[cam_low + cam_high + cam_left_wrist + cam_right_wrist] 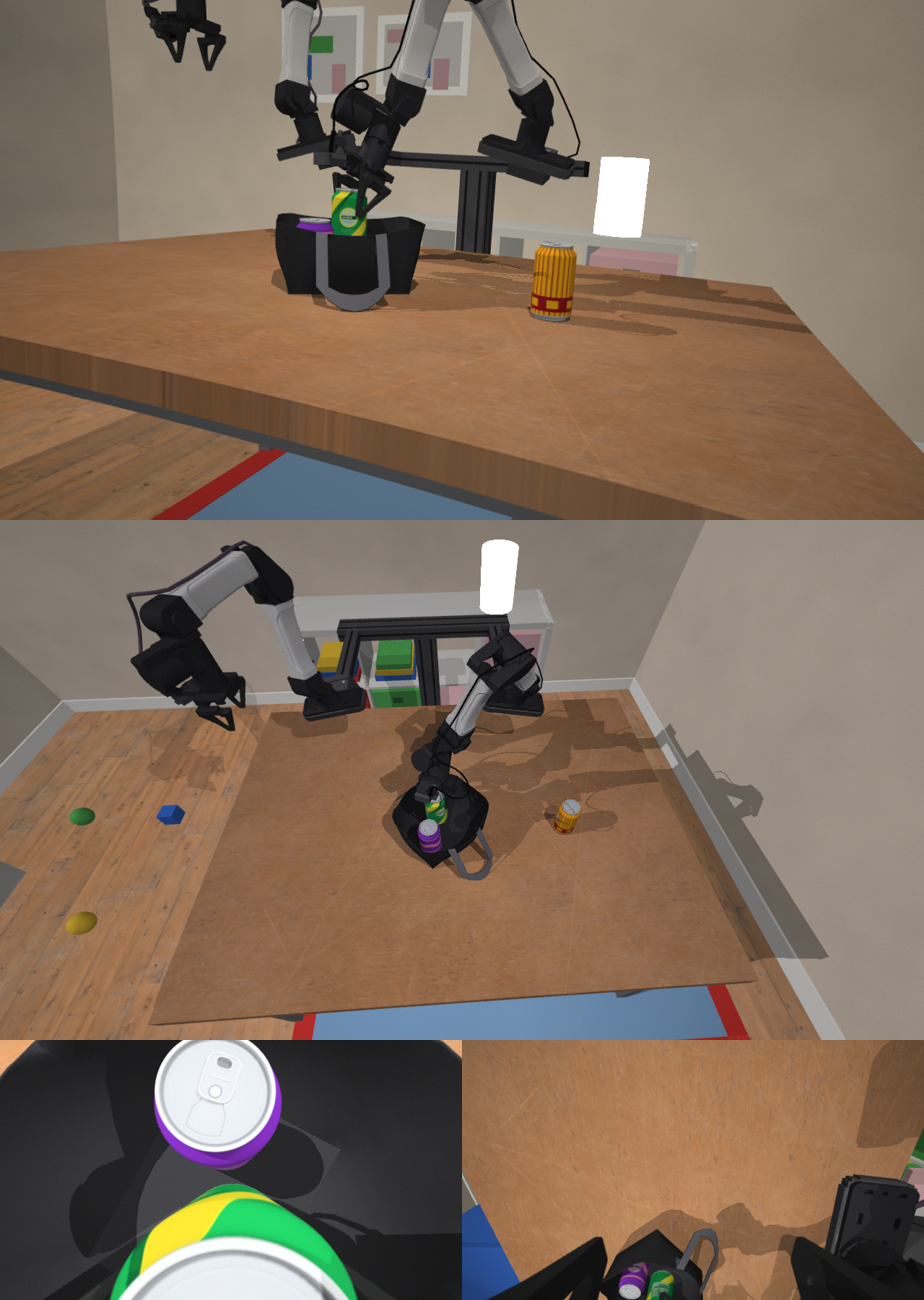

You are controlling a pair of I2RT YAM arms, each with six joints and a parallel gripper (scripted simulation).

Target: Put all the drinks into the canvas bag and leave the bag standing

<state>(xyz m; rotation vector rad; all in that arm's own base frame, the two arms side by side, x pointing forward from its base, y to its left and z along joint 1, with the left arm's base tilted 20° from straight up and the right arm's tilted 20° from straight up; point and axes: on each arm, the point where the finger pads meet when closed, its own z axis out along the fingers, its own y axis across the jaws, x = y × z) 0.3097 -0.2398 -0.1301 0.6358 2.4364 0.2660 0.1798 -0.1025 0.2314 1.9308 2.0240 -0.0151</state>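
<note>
So top view, left gripper (431,798) (349,201) has the green can (437,812) (349,222) (267,1220) (660,1285) pinched partway inside the bag (468,810) (351,261) (397,1112) (653,1249) rim, purple can (430,839) (315,225) (216,1112) (634,1276) near its six o'clock, orange can (567,818) (553,281) outside at three with worktop (517,921) (452,362) (693,1112) between, and right gripper (237,716) (193,64) (700,1238) wide, well off at ten.

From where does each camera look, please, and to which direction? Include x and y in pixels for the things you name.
Top: high, facing down toward table (491,921) (452,362) (678,1130) and both arms (216,584) (471,704) (297,45) (423,45).
Exterior: low, looking across the table; both arms, cropped.
Left wrist: above the bag (471,814) (351,258) (397,1094) (653,1249), facing inside; no clear fingers.
Right wrist: facing down; right gripper (237,708) (193,64) (698,1242), one arm base (881,1199).
Top and exterior share the orange can (567,819) (553,281).
</note>
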